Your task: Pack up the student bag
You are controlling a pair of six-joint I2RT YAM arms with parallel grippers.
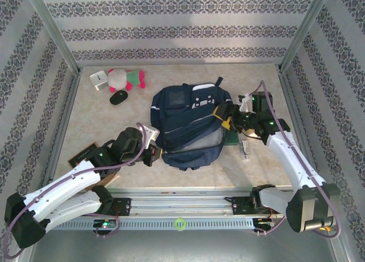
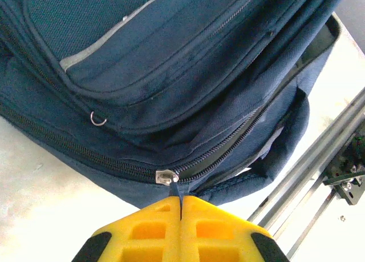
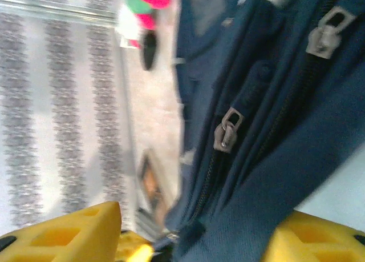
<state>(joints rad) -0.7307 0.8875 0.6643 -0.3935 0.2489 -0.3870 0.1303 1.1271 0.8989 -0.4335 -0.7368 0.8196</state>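
The student bag [image 1: 188, 122], a large navy backpack, lies flat in the middle of the table. At its near-left corner my left gripper [image 1: 153, 153] is shut on the small blue pull tab [image 2: 177, 189] of a zip slider [image 2: 165, 176]; beyond the slider the zip gapes open. My right gripper [image 1: 226, 119] is at the bag's right edge. Its yellow fingers [image 3: 74, 230] stand wide apart and open, with a fold of navy fabric [image 3: 251, 216] between them. Two grey zip pulls [image 3: 227, 131] hang close in front of it.
A pink and green plush toy [image 1: 128, 78], a white object [image 1: 98, 79] and a black mouse [image 1: 118, 97] lie at the far left. A dark green item [image 1: 232, 138] sticks out beside the bag's right side, with a small grey object [image 1: 247, 148] near it. A flat framed card [image 1: 81, 154] lies by the left arm.
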